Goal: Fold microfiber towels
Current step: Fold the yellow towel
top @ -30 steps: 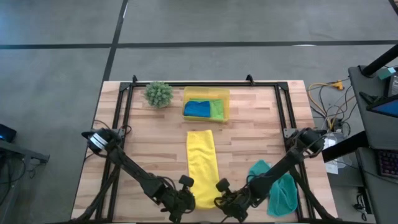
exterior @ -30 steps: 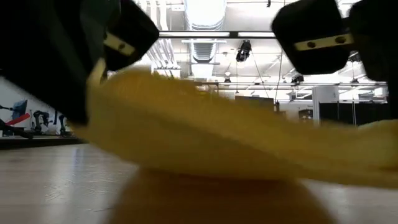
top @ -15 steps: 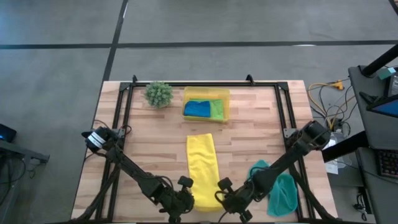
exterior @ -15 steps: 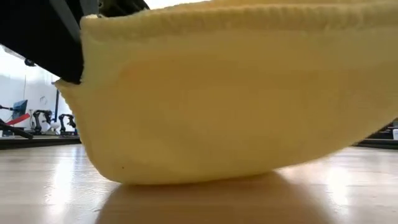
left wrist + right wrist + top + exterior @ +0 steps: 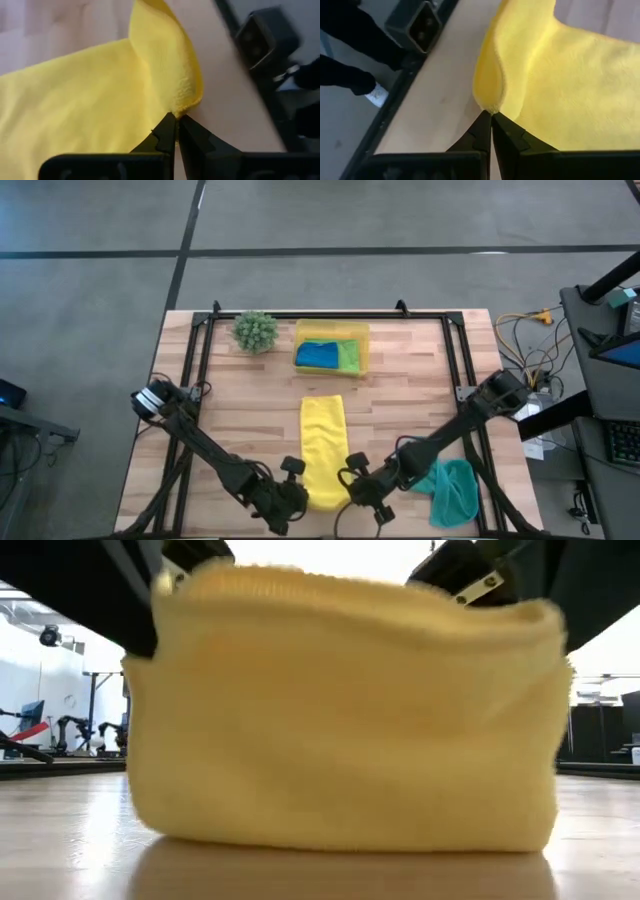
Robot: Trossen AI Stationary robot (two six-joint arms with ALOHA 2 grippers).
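From above, the long fuzzy yellow microfiber towel (image 5: 323, 448) lies as a strip on the pale wooden slatted table (image 5: 400, 370), running from just in front of the rigid yellow rectangular tray (image 5: 364, 338) toward the table's near edge. The left gripper (image 5: 297, 485) and the right gripper (image 5: 352, 483) sit at the two near corners of that strip, one on each side.

Only the wrist views show the grips: the left wrist view has its dark fingers (image 5: 165, 134) pinched tight together on a raised corner of the yellow towel, and the right wrist view shows the same on the other corner, its fingers (image 5: 490, 131) closed on the cloth's hem.

The low view shows what the others do not: the towel's near end lifted off the table as a hanging yellow curtain (image 5: 340, 710).

Four towels can be counted from above: the yellow one, a crumpled teal towel (image 5: 450, 485) beside it on the right arm's side, and a bright blue towel (image 5: 317, 354) and a lime green towel (image 5: 349, 357) lying side by side inside the tray. One spiky green ball plant (image 5: 255, 331) stands just beside the tray.
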